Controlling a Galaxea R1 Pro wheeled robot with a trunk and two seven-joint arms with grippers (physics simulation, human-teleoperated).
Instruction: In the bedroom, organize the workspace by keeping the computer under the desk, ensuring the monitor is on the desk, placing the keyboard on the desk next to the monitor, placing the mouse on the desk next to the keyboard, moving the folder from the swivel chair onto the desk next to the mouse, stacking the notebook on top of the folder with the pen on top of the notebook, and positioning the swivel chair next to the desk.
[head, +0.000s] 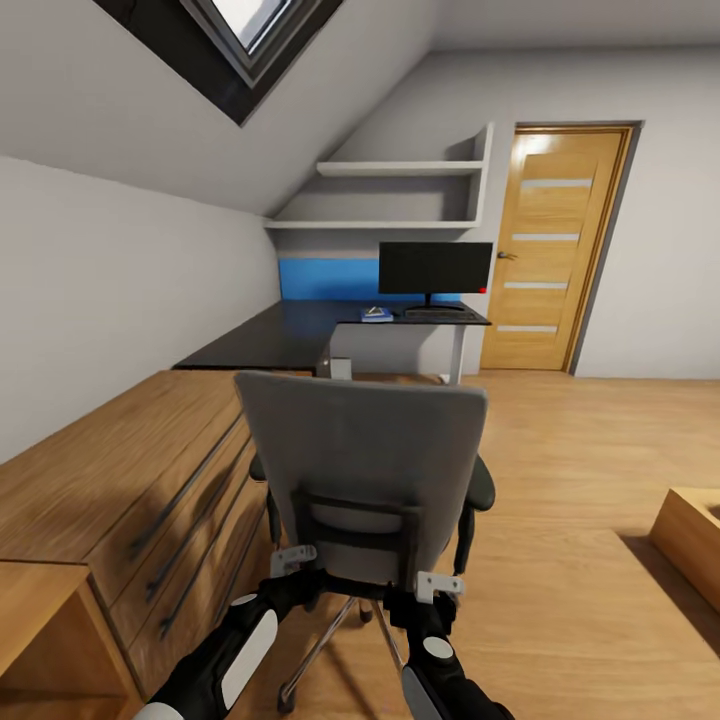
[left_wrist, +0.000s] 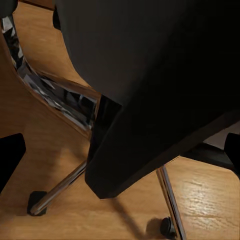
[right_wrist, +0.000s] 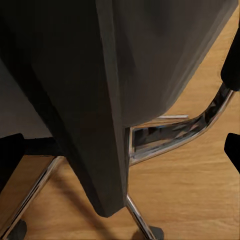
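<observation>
1. Both arms reach out just below my head camera: the left gripper (head: 293, 560) and the right gripper (head: 438, 586) sit against the lower black frame at the back of the swivel chair (head: 365, 450), one at each side. From this view I cannot tell whether either pincer is spread or pinching the frame. The chair faces away from me on the wood floor (head: 580, 480), with the light-wood dresser (head: 130, 480) close on its left. Well beyond it, the black L-shaped desk (head: 290, 335) stands in the corner near the wooden door (head: 555, 245). The monitor (head: 435, 268) stands upright on the desk, the keyboard (head: 435, 313) lies just in front of it, and the blue folder (head: 376, 315) lies on the desktop left of the keyboard; something small rests on the folder, too tiny for me to name.

2. Left wrist camera: the chair's dark backrest looms over its chrome base (left_wrist: 60, 97) and casters (left_wrist: 36, 202); dark finger edges (left_wrist: 10, 160) show at the frame's sides, state unclear.

3. Right wrist camera: the same chair back, chrome spokes (right_wrist: 175, 132) on the floor; dark fingertips (right_wrist: 10, 152) at the edges, grip unreadable.
</observation>
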